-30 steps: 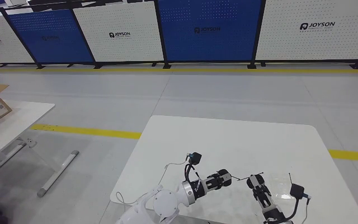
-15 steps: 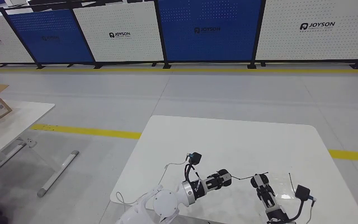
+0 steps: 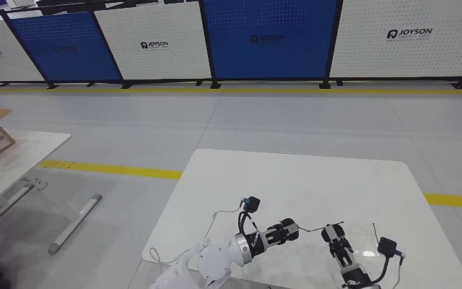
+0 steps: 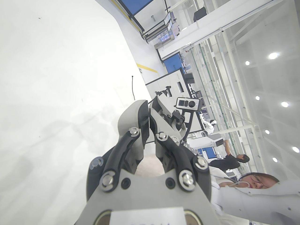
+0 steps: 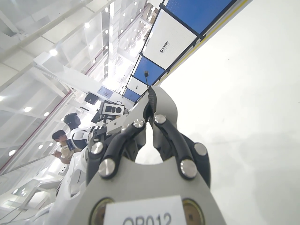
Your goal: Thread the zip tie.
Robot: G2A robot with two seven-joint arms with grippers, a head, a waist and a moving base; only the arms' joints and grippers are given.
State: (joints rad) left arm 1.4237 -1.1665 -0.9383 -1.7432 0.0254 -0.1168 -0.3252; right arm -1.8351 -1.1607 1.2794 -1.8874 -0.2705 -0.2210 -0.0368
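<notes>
Two thin black zip ties (image 3: 310, 231), one from each gripper, meet between my two grippers low over the white table (image 3: 289, 180), near its front edge. My left gripper (image 3: 292, 230) is shut on one of them; in the left wrist view its fingertips (image 4: 148, 105) are pressed together, with a dark strip crossing between the pads. My right gripper (image 3: 330, 231) is shut on the other tie, near its head. In the right wrist view the tie's square head (image 5: 146, 73) sticks out just past the shut gripper (image 5: 150, 92). The two grippers stand close, tips angled toward each other.
A third black zip tie (image 3: 375, 233) lies loose on the table just right of the right gripper, and it also shows in the left wrist view (image 4: 133, 87). The table's far half is bare white surface. Blue and white partition panels stand far behind.
The right gripper shifted slightly to the right and came partly back, still holding its tie. The left arm has kept still.
</notes>
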